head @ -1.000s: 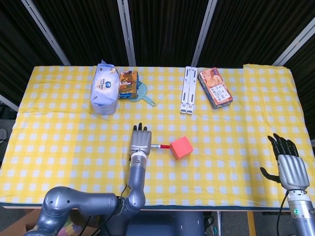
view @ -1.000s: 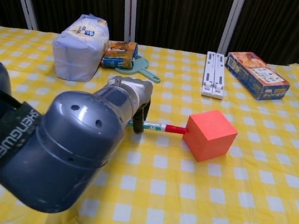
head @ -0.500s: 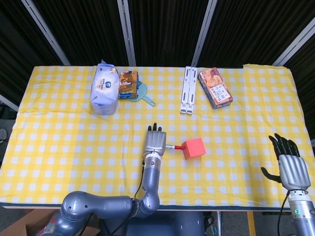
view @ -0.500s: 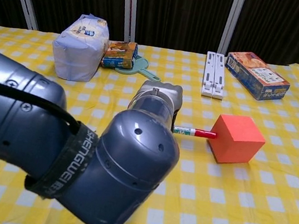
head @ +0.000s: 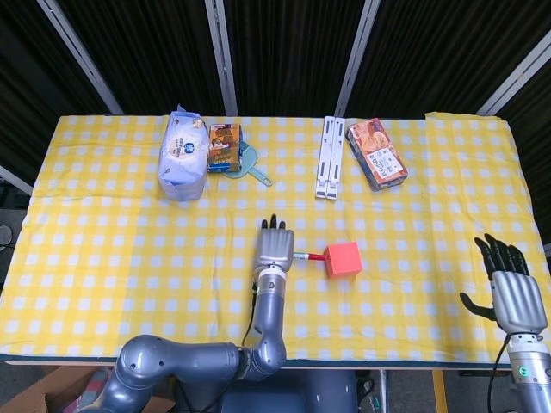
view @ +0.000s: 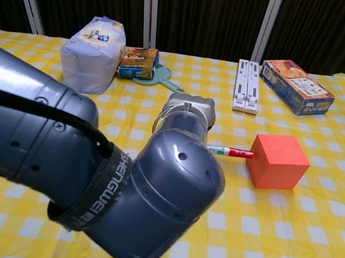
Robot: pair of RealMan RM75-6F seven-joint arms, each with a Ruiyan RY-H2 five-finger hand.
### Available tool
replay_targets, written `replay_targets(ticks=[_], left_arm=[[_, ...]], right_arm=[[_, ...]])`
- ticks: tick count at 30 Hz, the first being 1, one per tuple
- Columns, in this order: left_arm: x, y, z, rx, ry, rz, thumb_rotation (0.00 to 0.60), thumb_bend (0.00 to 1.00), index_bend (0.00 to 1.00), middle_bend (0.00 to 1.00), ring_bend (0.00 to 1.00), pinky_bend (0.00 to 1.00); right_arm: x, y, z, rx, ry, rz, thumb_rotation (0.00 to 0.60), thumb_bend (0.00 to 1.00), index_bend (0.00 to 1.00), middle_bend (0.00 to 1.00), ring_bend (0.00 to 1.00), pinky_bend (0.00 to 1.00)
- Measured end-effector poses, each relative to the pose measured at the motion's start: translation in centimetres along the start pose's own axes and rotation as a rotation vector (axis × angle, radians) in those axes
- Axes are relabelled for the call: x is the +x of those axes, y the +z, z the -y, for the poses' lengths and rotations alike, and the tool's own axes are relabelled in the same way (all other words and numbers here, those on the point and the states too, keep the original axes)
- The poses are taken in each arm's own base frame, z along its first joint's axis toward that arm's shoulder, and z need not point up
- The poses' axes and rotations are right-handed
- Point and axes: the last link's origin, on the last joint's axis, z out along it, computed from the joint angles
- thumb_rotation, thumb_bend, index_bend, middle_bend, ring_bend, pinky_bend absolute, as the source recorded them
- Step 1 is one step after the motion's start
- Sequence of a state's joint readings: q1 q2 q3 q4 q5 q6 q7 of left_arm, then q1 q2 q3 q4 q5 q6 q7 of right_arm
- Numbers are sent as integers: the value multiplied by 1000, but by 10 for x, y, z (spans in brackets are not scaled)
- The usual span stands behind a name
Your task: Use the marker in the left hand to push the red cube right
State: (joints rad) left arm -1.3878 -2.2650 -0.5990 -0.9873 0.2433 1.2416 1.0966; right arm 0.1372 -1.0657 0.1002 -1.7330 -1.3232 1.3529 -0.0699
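Pushing continues: my left hand grips the marker with its red-capped tip pressed against the left face of the red cube, and both have travelled right across the yellow checked surface over the last second. Most of that travel came in the first half-second; the latest step is small, so the stroke looks to be slowing or nearing its end. The cube sat skewed earlier and now lies nearly square to the marker, roughly below the white folding stand at the far side. In the chest view the marker runs level from my left hand to the cube, with contact on the cube's upper left face. My right hand hangs off the near right corner, fingers spread, holding nothing. Judgement: the push right is largely achieved; any further shove needs the tip kept centred so the cube does not twist.
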Motion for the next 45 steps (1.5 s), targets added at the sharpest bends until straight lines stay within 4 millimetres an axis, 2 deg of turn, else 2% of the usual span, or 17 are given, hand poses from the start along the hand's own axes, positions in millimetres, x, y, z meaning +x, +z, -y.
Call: replay_targets(ticks=[7, 13, 19, 23, 26, 29, 32, 38, 45], left_arm=[[1, 1, 34, 44, 9, -2, 600, 501, 620, 188, 24, 123], [15, -5, 77, 48, 19, -30, 600, 500, 619, 188, 24, 123], [32, -22, 140, 47, 36, -70, 600, 496, 618, 187, 24, 123], [43, -37, 195, 71, 57, -99, 600, 492, 614, 186, 24, 122], [44, -49, 233, 96, 58, -107, 600, 489, 610, 185, 24, 122], [39, -60, 261, 120, 43, -91, 600, 481, 605, 183, 24, 122], [32, -67, 282, 131, 40, -73, 600, 465, 596, 178, 24, 122], [21, -68, 305, 140, 15, -48, 600, 410, 525, 139, 17, 104], [17, -66, 317, 144, 26, -48, 600, 336, 400, 57, 0, 49]], right_arm=[[0, -1, 0, 0, -7, -3, 600, 303, 0, 0, 0, 0], [-1, -1, 0, -1, -13, -2, 600, 303, 0, 0, 0, 0], [-2, 0, 1, -4, -14, -1, 600, 303, 0, 0, 0, 0], [-2, -1, 2, -2, -15, -3, 600, 303, 0, 0, 0, 0], [-2, -1, 3, -2, -14, -5, 600, 303, 0, 0, 0, 0], [-2, -1, 3, -2, -16, -6, 600, 303, 0, 0, 0, 0], [-2, -1, 3, -4, -19, -8, 600, 303, 0, 0, 0, 0], [-2, 0, 3, -5, -21, -9, 600, 303, 0, 0, 0, 0], [-2, 0, 3, -6, -23, -7, 600, 303, 0, 0, 0, 0]])
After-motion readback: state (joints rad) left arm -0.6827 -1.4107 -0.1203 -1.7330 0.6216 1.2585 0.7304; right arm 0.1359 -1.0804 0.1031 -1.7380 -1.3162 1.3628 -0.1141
